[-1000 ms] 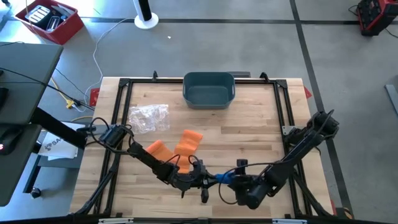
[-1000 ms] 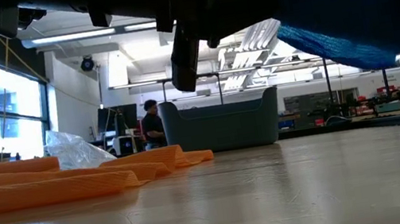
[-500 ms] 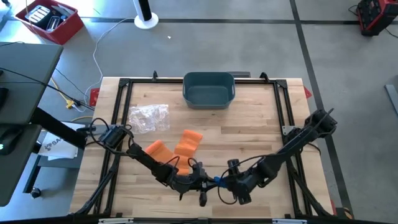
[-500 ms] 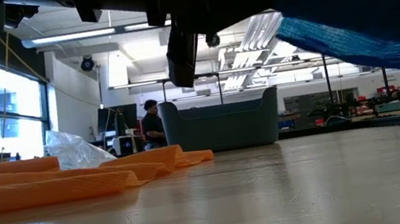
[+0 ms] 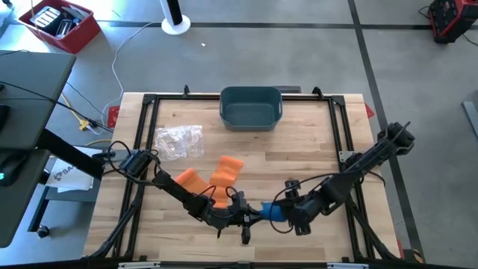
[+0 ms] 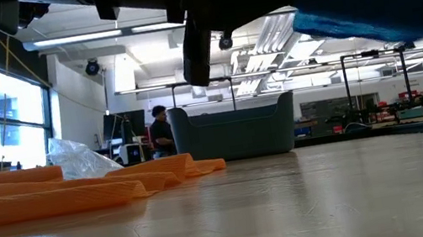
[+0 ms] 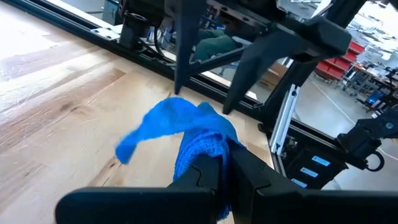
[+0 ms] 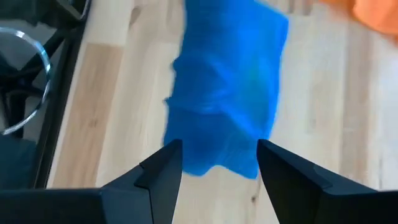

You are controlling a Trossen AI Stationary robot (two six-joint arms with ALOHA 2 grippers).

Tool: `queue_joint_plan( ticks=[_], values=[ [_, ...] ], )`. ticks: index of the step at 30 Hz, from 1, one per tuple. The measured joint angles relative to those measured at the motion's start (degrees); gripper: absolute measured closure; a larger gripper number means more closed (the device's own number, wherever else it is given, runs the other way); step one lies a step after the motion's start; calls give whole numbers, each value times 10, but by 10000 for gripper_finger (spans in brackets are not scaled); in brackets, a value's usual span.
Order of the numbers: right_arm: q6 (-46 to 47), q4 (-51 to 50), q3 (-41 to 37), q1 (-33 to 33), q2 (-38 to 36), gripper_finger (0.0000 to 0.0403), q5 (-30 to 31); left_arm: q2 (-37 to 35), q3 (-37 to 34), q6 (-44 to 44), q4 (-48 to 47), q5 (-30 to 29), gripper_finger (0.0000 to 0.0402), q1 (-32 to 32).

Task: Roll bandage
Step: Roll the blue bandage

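Near your edge of the table (image 5: 314, 142), the left gripper (image 5: 252, 215) pinches one end of the blue bandage (image 5: 270, 212), held up in the air. The right gripper (image 5: 287, 211) sits beside it, fingers spread. The bandage looks soft and floppy, so grab its loose end. Farther back lie orange bandages (image 5: 213, 179) and a bin (image 5: 251, 107).

I'm getting even daylight from above; low view is backlit by ceiling strip lights (image 6: 88, 37), arms silhouetted, blue bandage (image 8: 227, 93) motion-blurred.

place: workshop-lab | cues: ceiling strip lights (image 6: 80, 39), red parts bins (image 7: 339, 59)
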Motion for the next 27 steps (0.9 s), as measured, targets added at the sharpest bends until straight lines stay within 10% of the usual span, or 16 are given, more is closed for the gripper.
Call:
queue_joint_plan(
  ticks=[27],
  values=[
    [-70,189,0,-19,87,201,60,1,-1,6,-6,0,396,-4]
  ],
)
